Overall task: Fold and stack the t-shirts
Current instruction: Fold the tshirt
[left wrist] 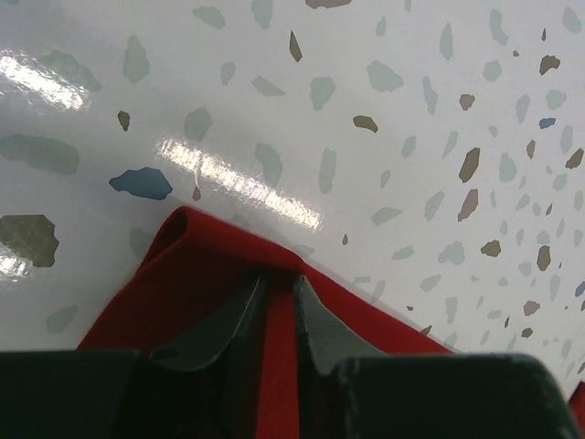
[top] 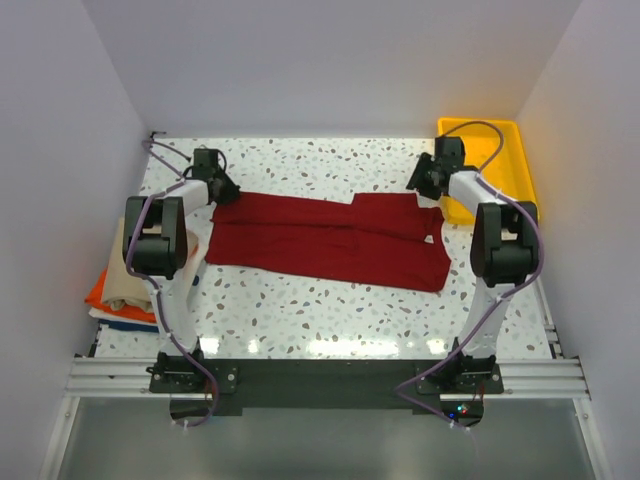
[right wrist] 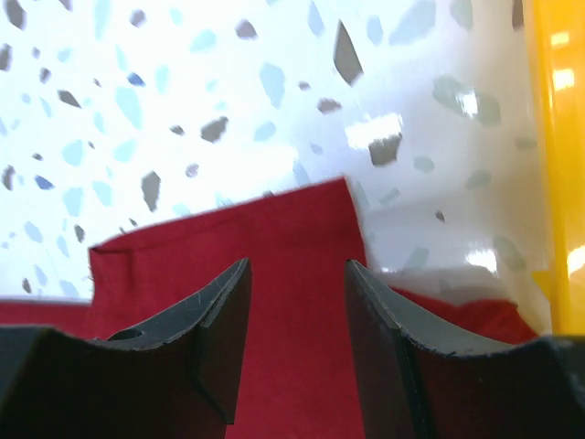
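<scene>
Garment on hand: dark red t-shirt (top: 330,240), laid flat mid-bench (top: 330,325) as a long band running left to right, seemingly folded once lengthwise, with a doubled layer toward its right end.

Entry, left gripper (left wrist: 279,285): at the shirt's far-left corner, tips down on the rolled cloth edge, jaws at a narrow slit with red showing through. Pinched or merely pressed: cannot tell.

Entry, right gripper (right wrist: 297,279): at the shirt's far-right corner, jaws well apart over the hem, nothing held.

Entry, stack of folded shirts (top: 118,288): tan, orange and blue, off the shirt's left end, apart from it.

Entry, yellow tray (top: 512,150): just past the shirt's right end, on the far side.

Step in hand, by judgement: taking hold of the two far corners ahead of a further fold; stacking not yet begun for this shirt.

Next move, by judgement: firm closure on both corners, an even lift from both ends, then the far edge carried over toward the near edge without letting the middle sag.
</scene>
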### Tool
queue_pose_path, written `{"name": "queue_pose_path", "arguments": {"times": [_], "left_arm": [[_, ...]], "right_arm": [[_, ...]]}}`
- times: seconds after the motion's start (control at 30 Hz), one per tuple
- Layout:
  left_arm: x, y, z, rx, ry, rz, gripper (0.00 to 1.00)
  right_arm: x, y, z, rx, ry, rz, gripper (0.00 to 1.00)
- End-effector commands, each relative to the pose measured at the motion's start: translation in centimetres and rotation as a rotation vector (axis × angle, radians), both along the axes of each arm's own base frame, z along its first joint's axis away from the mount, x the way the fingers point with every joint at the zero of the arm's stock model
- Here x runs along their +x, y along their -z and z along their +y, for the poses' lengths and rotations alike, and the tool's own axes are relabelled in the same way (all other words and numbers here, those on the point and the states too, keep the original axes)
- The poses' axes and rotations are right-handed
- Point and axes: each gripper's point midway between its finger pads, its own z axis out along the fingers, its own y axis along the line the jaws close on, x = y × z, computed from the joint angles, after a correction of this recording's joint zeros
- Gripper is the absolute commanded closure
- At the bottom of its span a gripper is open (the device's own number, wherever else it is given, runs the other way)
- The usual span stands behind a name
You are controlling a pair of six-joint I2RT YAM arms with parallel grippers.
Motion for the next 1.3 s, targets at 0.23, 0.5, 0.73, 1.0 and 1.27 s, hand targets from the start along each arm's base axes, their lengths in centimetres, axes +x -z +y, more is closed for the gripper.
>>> {"name": "queue_pose_path", "arguments": {"times": [0.23, 0.5, 0.73, 1.0, 1.27], "left_arm": [[-0.9, 0.0, 0.3, -0.002, 0.026, 0.027, 0.77], [-0.8, -0.6, 0.2, -0.007, 0.034, 0.013, 0.77], [-0.9, -0.7, 0.1, -0.015, 0.035, 0.012, 0.78], [-0.8, -0.9, -0.1, -0.021, 0.039, 0.006, 0.78], [-1.0, -0.6, 0.0, -0.019, 0.037, 0.013, 0.78]], "right_arm": [[3.0, 0.7, -0.3, -0.048, -0.021, 0.002, 0.51], [2.7, 2.7, -0.5, -0.084, -0.022, 0.057, 0.51], [2.1, 4.1, 0.9, -0.106, -0.049, 0.1, 0.54], [1.4, 4.6, 1.6, -0.163, -0.055, 0.132, 0.71], [2.4, -1.8, 2.9, -0.096, -0.091, -0.007, 0.95]]}}
